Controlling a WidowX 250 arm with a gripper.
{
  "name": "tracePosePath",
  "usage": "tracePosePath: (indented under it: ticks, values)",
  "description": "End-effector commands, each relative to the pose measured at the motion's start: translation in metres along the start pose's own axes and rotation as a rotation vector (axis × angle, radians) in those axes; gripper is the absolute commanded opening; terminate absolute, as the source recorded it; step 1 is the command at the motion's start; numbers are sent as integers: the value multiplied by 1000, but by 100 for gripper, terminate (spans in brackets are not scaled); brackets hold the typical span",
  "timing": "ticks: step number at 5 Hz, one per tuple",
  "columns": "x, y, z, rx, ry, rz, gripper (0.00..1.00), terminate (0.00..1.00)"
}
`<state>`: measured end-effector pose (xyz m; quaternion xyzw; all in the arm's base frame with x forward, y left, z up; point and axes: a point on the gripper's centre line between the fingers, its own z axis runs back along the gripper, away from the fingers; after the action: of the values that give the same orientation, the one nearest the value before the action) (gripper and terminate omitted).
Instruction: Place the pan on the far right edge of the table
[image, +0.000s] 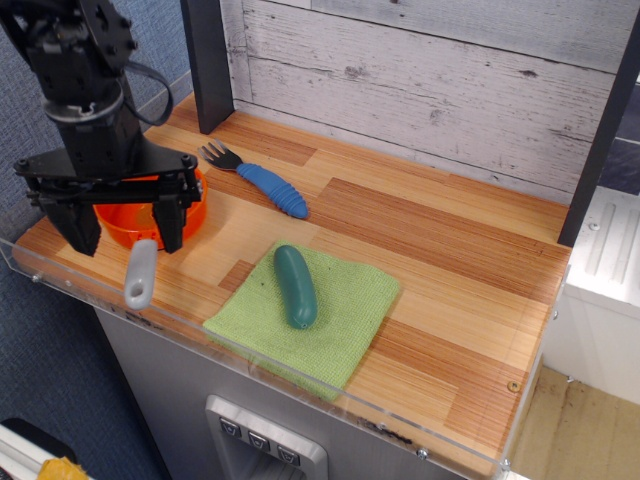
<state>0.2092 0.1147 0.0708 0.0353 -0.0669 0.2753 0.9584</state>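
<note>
The orange pan (140, 222) sits at the near left of the wood-plank table (450, 250), mostly hidden behind my gripper. Its light grey handle (140, 275) points toward the front rim. My gripper (122, 228) hangs over the pan with its two black fingers spread wide, one finger (80, 228) left of the pan and the other (168, 226) at the pan's front right. It is open and holds nothing.
A green cloth (305, 315) lies near the front middle with a dark green pickle-shaped toy (295, 286) on it. A blue-handled fork (262, 182) lies behind the cloth. A black post (208, 62) stands at the back left. A clear acrylic rim (300, 385) runs along the front.
</note>
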Motion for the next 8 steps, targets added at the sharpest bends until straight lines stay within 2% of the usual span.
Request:
tracePosePath:
  ticks: [1, 3, 4, 5, 7, 8]
  values:
    - [15, 4, -13, -38, -98, 9, 100, 0]
    - [18, 4, -35, -32, -83, 38, 100, 0]
    - [17, 6, -42, -21, -45, 40, 100, 0]
    - [18, 8, -41, -30, -55, 43, 0, 0]
    - [20, 9, -38, -32, -50, 48, 0, 0]
    - [20, 12, -31, -12, -60, 71, 0, 0]
